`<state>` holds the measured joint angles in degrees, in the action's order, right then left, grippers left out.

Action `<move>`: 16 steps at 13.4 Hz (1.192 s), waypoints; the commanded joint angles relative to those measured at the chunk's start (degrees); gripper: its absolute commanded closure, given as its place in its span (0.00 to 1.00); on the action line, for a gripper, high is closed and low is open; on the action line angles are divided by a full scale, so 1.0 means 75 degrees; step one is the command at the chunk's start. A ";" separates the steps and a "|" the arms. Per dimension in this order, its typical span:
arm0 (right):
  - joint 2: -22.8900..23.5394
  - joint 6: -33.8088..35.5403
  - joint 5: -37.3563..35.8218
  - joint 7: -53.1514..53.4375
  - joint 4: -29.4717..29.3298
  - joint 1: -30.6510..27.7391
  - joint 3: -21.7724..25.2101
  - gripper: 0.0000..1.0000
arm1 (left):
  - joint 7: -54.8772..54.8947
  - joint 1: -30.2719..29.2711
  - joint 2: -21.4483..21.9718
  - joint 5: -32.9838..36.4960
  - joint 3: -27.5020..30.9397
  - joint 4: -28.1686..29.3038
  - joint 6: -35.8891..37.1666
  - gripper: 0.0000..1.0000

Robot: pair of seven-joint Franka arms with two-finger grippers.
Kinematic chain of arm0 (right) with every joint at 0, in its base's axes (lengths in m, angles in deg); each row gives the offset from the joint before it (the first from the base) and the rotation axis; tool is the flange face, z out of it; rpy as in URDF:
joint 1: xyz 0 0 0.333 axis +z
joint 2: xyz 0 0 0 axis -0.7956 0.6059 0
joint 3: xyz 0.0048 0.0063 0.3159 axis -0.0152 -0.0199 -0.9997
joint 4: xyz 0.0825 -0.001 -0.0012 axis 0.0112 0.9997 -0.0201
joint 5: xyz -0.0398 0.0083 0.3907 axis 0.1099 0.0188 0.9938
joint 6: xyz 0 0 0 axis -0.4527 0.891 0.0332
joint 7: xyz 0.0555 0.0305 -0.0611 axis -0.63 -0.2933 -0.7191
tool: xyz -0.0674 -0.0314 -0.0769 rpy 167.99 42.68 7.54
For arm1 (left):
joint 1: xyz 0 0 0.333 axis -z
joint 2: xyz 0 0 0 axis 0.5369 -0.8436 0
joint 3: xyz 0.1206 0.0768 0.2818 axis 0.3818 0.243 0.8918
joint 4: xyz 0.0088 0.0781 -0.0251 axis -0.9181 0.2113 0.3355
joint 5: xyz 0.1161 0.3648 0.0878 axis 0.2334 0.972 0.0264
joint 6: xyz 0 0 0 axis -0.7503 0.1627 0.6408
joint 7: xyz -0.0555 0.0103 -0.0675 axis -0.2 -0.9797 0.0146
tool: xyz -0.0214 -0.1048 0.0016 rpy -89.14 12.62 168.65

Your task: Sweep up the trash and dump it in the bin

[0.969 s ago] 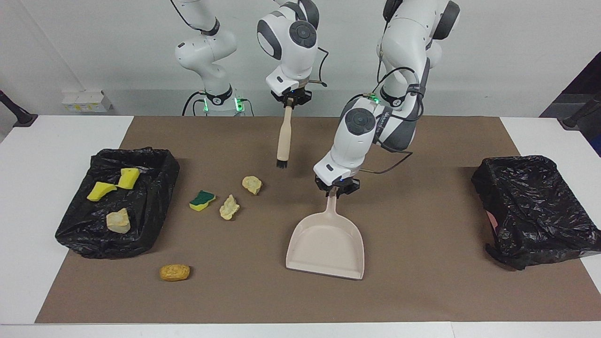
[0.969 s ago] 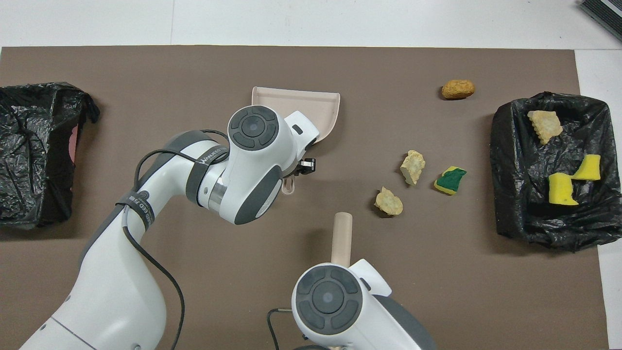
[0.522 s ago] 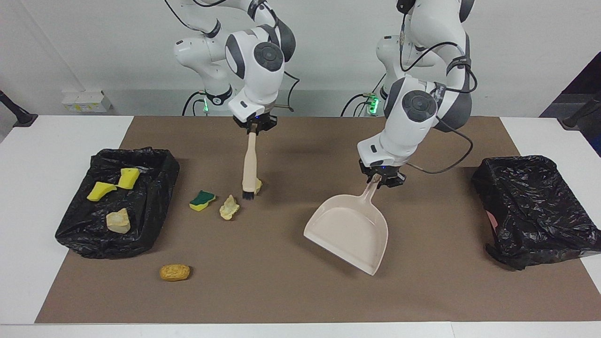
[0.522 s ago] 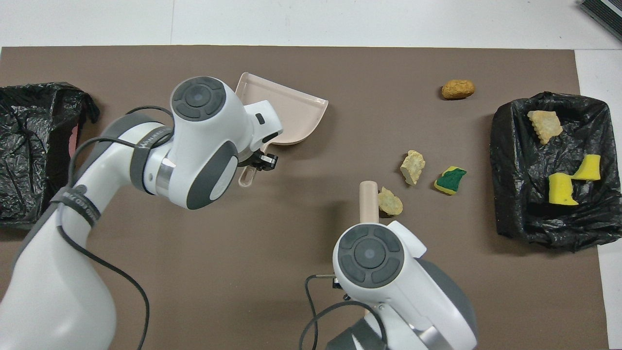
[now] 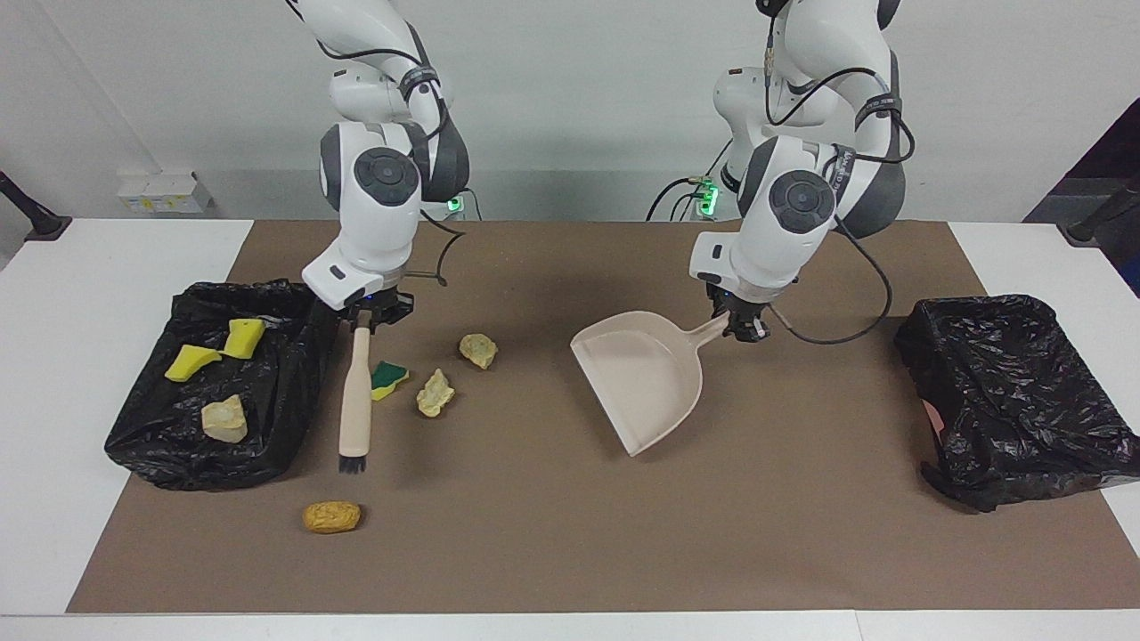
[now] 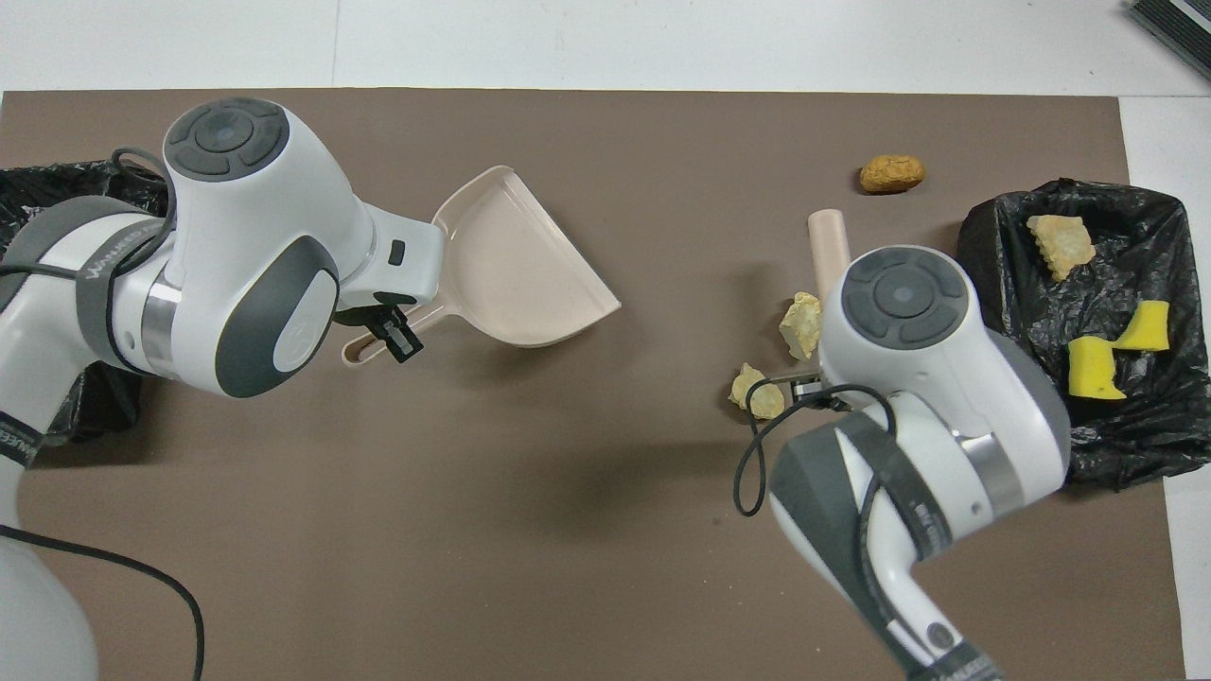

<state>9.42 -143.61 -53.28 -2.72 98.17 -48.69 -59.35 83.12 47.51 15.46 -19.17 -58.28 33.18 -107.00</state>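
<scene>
Toward the right arm's end of the white surface [image 5: 107,267], at about nine o'clock in the facing view, the right tool [image 5: 361,313] is clamped on the top of a beige-handled, black-bristled brush [image 5: 354,401]. The brush hangs bristles-down just beside the black-bag-lined rectangular bin [image 5: 294,392]. Judging by that position, the brush is set between the bin and the loose trash so a stroke would push the scraps away from the bin toward the pan. The trash lies on the brown mat [image 5: 570,552]: a green-and-yellow sponge piece [image 5: 392,374] touching or just past the handle, and two pale yellow foam lumps [image 5: 435,393] [image 5: 478,350] at about three o'clock from the brush. An orange-brown foam lump [image 5: 331,516] sits apart at about six o'clock from the bristles. Three more scraps, two yellow and one pale, already rest in the bin. The left tool [image 5: 739,325] grips the handle of a pale pink plastic dustpan [image 5: 646,378] over the middle of the mat. The pan's open mouth is turned toward nine o'clock, apparently to receive what the brush sends; whether its lip touches the mat I cannot tell. A second black-lined bin [image 5: 1015,401] stands at three o'clock, with nothing visible in it.
</scene>
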 commanded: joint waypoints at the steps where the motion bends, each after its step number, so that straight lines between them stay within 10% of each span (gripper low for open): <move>1: 0.0952 -0.0384 -0.0799 -0.0396 -0.0818 -0.0523 -0.0115 1.00 | 0.0189 0.0409 0.1266 0.0452 0.0067 0.1928 -0.1211 1.00; 8: 0.2394 -0.0948 -0.2288 -0.0409 -0.1920 -0.0607 -0.0080 1.00 | -0.0570 0.0795 0.1408 0.0476 0.0032 0.2667 -0.1680 1.00; 16: 0.2513 -0.0796 -0.2164 -0.1473 -0.1862 -0.0103 -0.0197 1.00 | -0.1099 0.0890 0.1408 0.0476 0.0032 0.2798 -0.1810 1.00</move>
<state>27.81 -150.41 -71.06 -10.40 85.18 -50.07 -60.38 76.92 53.23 24.33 -16.52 -58.64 51.98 -118.65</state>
